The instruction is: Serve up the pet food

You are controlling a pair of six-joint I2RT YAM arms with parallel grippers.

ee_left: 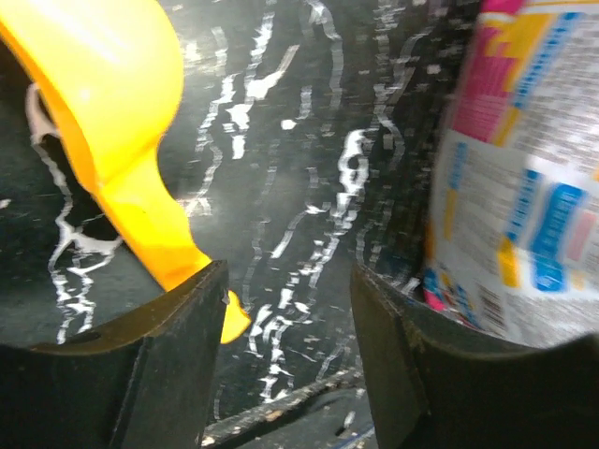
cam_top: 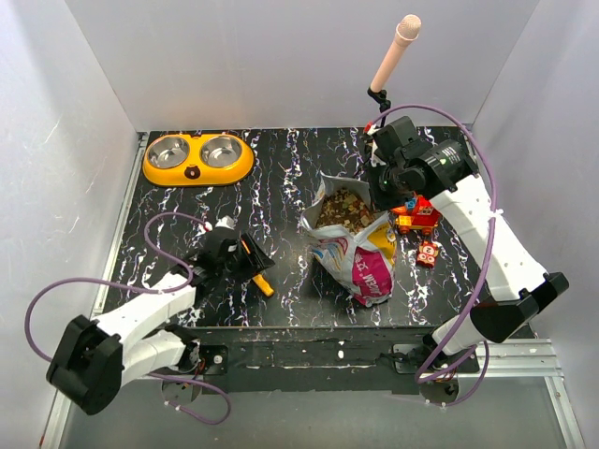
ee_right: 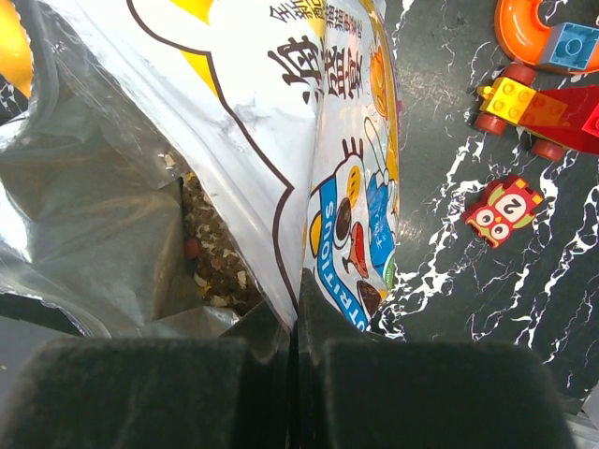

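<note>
Our right gripper (ee_right: 295,323) was pinched tight on the rim of the opened bag (ee_right: 281,112); we saw kibble (ee_right: 213,267) inside it, mid-table. Our left gripper (ee_left: 290,281) stood spread and empty, a yellow scoop (ee_left: 103,112) just beside one finger.

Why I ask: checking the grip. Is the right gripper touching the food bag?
Touching. The right wrist view shows the right gripper with its jaws shut on the food bag, and the bag's open edge pinched between them.
</note>
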